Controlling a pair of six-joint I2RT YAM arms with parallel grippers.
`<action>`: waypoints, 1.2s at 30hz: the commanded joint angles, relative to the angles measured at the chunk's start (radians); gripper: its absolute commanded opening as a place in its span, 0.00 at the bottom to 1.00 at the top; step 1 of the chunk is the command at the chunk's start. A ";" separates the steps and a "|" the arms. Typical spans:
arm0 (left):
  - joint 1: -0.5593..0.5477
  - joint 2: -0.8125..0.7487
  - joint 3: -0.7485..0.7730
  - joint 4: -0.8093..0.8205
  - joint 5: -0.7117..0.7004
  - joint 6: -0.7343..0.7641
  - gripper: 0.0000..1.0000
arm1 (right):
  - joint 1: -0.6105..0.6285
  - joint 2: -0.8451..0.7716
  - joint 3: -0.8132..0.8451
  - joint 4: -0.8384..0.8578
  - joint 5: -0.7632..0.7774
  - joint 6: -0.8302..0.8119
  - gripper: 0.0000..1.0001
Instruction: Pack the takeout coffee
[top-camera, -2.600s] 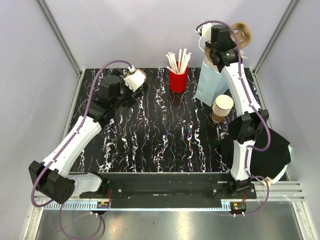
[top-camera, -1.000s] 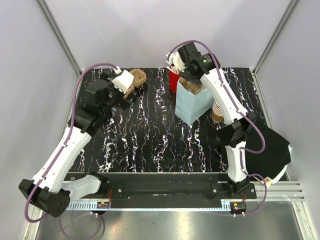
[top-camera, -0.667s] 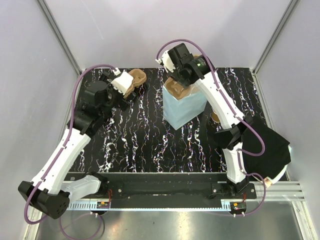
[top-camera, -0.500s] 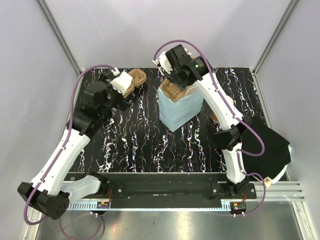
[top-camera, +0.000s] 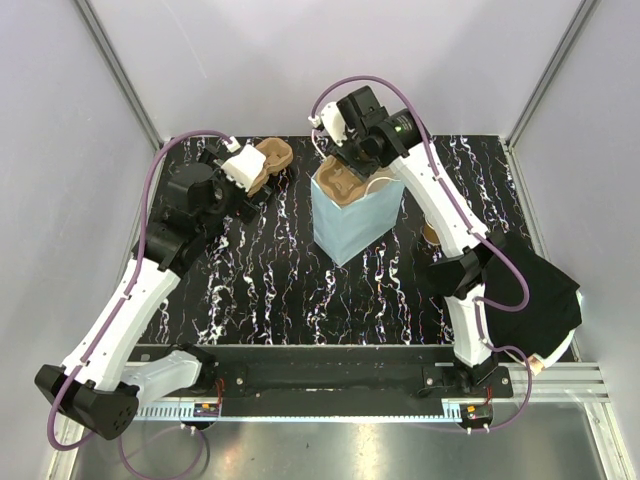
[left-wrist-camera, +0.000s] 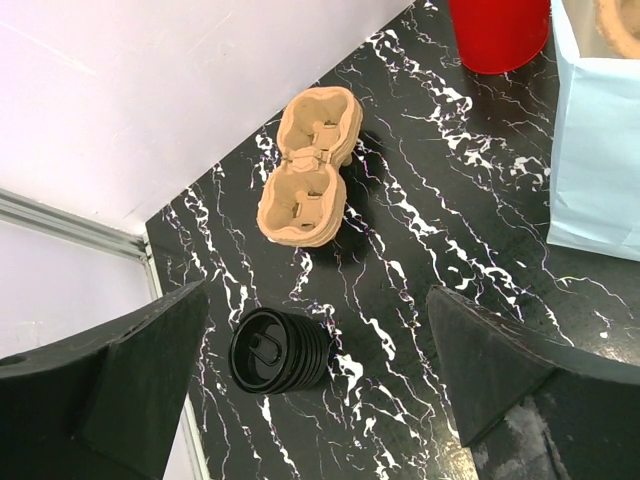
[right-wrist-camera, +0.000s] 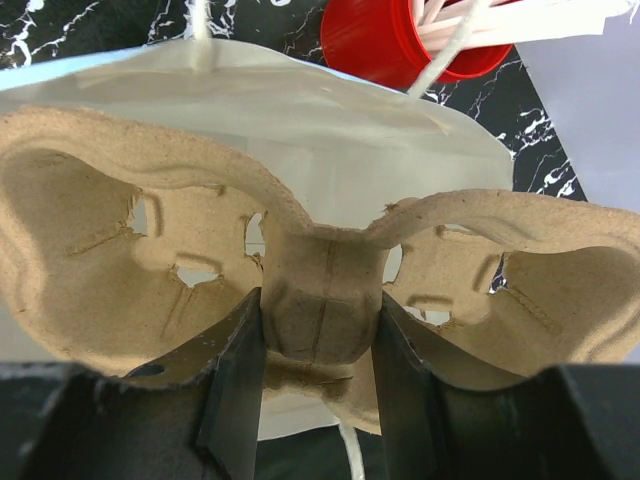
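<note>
The right claw (right-wrist-camera: 320, 335) pinches the middle ridge of a moulded pulp cup carrier (right-wrist-camera: 110, 250) between its fingers. It holds the carrier at the open mouth of the pale blue paper bag (top-camera: 345, 222), which stands on the black marbled worktop (top-camera: 300, 290). Both of the carrier's sockets are empty, and the bag's pale inside shows beneath them. How deep the carrier sits in the bag cannot be told.

Just behind the bag stands a red cup (right-wrist-camera: 390, 45) holding white sticks (right-wrist-camera: 520, 15). The left claw (left-wrist-camera: 318, 290) hangs spread wide and grips nothing, above the far left corner of the worktop. Below it lie a second pulp carrier (left-wrist-camera: 308, 165), its two sockets also empty, and near that a stack of black lids (left-wrist-camera: 278, 350).

I can just place the takeout coffee cups in the top view. Only a sliver of brown cups (top-camera: 430, 236) peeks out beside the right arm.
</note>
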 joint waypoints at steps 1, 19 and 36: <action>0.003 -0.001 0.010 0.039 0.034 -0.026 0.99 | -0.022 0.013 0.008 -0.239 -0.043 0.009 0.42; 0.003 0.017 0.012 0.043 0.045 -0.032 0.99 | -0.027 0.028 -0.061 -0.282 -0.133 0.011 0.43; 0.004 0.023 0.009 0.043 0.051 -0.037 0.99 | -0.030 0.063 -0.084 -0.291 -0.113 -0.005 0.43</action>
